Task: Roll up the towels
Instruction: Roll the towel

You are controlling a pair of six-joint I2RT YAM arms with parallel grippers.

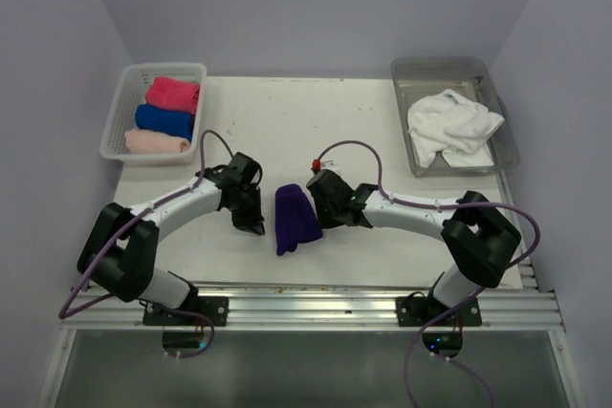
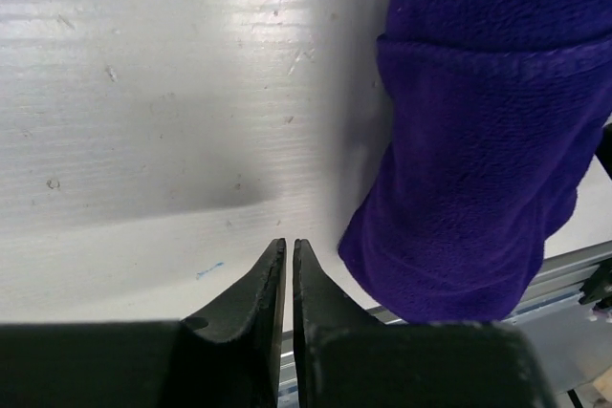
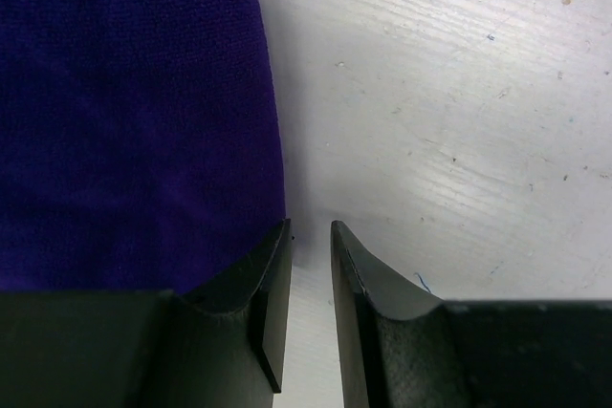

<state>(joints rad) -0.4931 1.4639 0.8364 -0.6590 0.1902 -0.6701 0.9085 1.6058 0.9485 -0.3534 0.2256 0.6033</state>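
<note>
Purple towel (image 1: 295, 219), layered, lies on table (image 1: 363, 131) near front edge, between the grippers. Left gripper (image 2: 289, 247): jaws pressed nearly together, empty, just beside towel. Right gripper (image 3: 311, 228): jaws slightly parted over bare table, one finger at towel's edge. Only wrist views show these gaps. Top view alone shows far basket (image 1: 120, 118) holding rolled towels (image 1: 164, 121), pink, blue, pale pink, and tray (image 1: 449, 65) holding crumpled white towel (image 1: 449, 126).

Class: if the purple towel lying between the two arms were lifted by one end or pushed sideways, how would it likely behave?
The purple towel shows soft, layered folds, so it would probably droop and unfold if lifted. Its fuzzy weave would likely drag and bunch on the table rather than slide.
</note>
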